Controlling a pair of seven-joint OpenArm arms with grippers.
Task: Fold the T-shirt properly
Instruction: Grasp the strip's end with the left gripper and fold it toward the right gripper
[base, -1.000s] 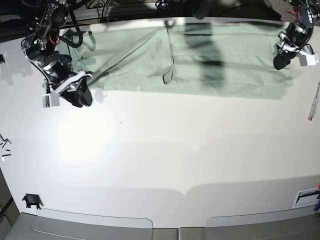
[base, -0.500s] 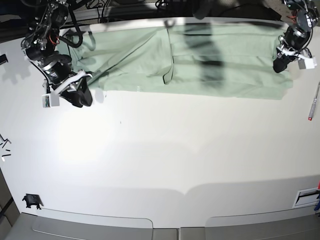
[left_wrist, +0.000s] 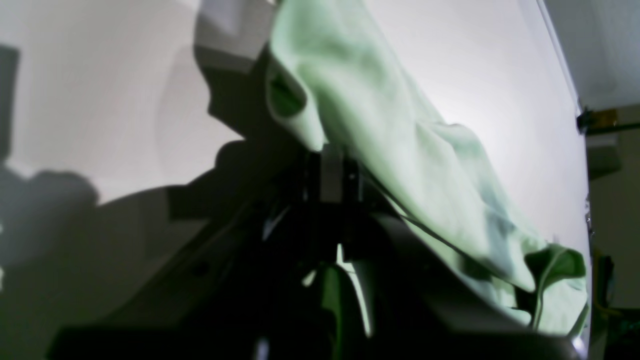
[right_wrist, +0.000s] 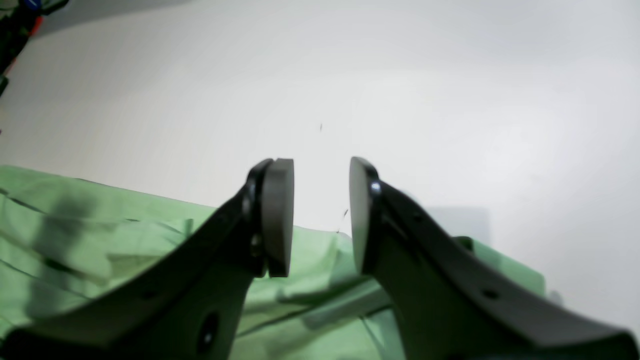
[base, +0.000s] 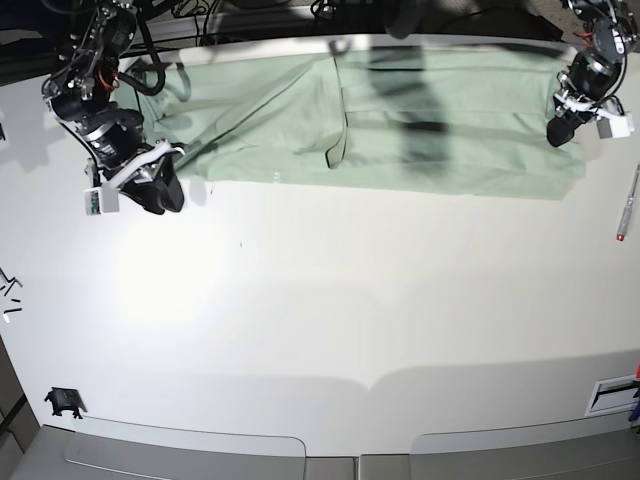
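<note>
Along the white table's (base: 320, 320) far edge the pale mint-green thin-fabric T-shirt (base: 400, 130) is spread. Only the wrist views reveal grips: the left gripper (left_wrist: 320, 145) is pinched on its cloth, the right gripper (right_wrist: 320, 215) is held apart, empty.

In the left wrist view, the left gripper (left_wrist: 332, 165) is a dark, blurred mass whose fingertips are covered by a draped fold of the T-shirt (left_wrist: 400, 150), so how the jaws stand cannot be told; the shirt runs out of frame at the top and lower right. In the right wrist view, the bases of the 2 fingers (right_wrist: 277, 215) of the right gripper (right_wrist: 320, 215) are cut off by the bottom edge, as is the cloth beneath them. In the base view, the pen-like object (base: 628, 203) on the table (base: 330, 300) is too small to identify, and items at the right edge are cropped.
</note>
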